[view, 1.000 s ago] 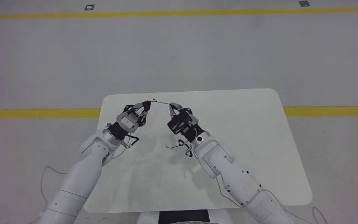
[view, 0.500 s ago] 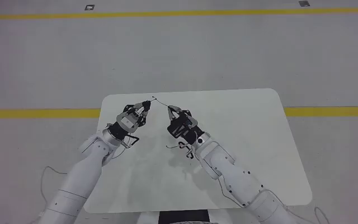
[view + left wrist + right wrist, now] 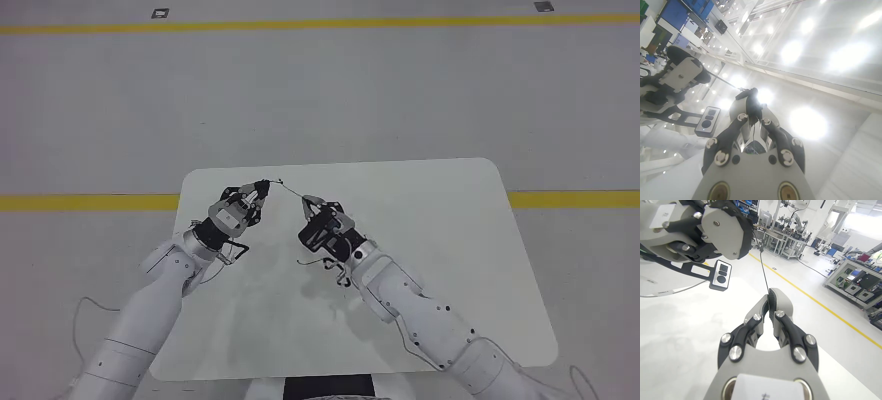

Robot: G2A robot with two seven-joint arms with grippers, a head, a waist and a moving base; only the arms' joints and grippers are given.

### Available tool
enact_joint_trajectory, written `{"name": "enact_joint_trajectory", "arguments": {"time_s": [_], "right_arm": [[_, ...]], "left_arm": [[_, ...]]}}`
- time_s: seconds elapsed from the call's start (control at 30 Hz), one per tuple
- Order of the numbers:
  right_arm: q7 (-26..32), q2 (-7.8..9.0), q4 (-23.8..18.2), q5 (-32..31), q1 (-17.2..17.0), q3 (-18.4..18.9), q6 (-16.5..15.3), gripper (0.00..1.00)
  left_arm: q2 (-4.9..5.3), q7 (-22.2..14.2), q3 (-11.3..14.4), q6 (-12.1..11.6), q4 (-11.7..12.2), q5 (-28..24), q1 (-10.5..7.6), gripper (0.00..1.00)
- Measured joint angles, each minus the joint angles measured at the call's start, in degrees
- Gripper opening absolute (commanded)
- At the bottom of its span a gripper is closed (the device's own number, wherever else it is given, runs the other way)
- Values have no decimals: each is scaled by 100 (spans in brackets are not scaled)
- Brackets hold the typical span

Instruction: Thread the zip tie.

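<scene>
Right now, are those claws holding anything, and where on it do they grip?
Yes: a thin black zip tie, stretched between both. The right gripper pinches one end at its fingertips; the left gripper clamps it near the other end.

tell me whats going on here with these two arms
The robot is working on a zip tie, held in the air above the white table. The right gripper is shut on one end of the thin black strap, and the left gripper is shut on the other end, so the tie runs taut between them. Whether the tail has gone through the head is too small to tell.
</scene>
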Motion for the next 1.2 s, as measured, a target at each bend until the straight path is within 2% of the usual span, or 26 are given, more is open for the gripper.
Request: {"name": "enact_joint_trajectory", "arguments": {"time_s": [0.63,0.9,0.97,1.07,1.1,1.13,1.2], "right_arm": [[123,210,-61,0,122,-251,194,0],[131,267,-176,0,-122,28,336,0],[109,301,-247,0,-235,171,352,25],[79,360,-352,0,-389,375,332,44],[68,379,-381,0,-426,428,317,86],[64,398,-407,0,-458,474,310,100],[71,442,-464,0,-527,559,312,100]], "left_arm": [[0,0,0,0,0,0,0,0],[0,0,0,0,0,0,0,0],[0,0,0,0,0,0,0,0],[0,0,0,0,0,0,0,0],[0,0,0,0,0,0,0,0],[0,0,0,0,0,0,0,0],[0,0,0,0,0,0,0,0]]}}
